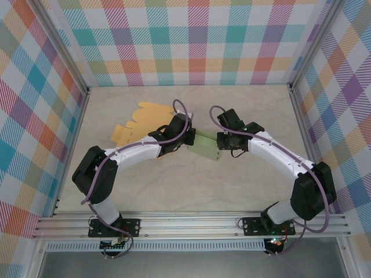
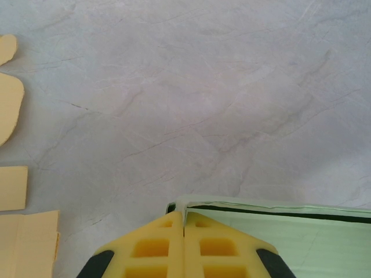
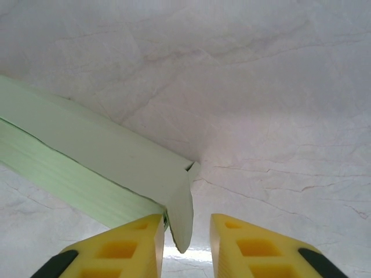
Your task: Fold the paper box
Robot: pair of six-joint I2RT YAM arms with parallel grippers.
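Note:
The pale green paper box point(image 1: 207, 146) hangs between both grippers at mid-table. My left gripper point(image 1: 191, 136) is shut on the box's left end; in the left wrist view its yellow fingers point(image 2: 184, 215) pinch a thin green wall, and the box point(image 2: 290, 231) extends to the right. My right gripper point(image 1: 221, 141) is at the box's right end. In the right wrist view it stands open point(image 3: 185, 220), with a rounded green end flap point(image 3: 181, 211) hanging between the fingers, close to the left one. The box body point(image 3: 98, 147) runs off to the left.
A flat yellow-orange cardboard cutout point(image 1: 142, 121) lies on the marble table behind the left arm; its pieces show at the left edge point(image 2: 13, 234). Checkered walls enclose the table on three sides.

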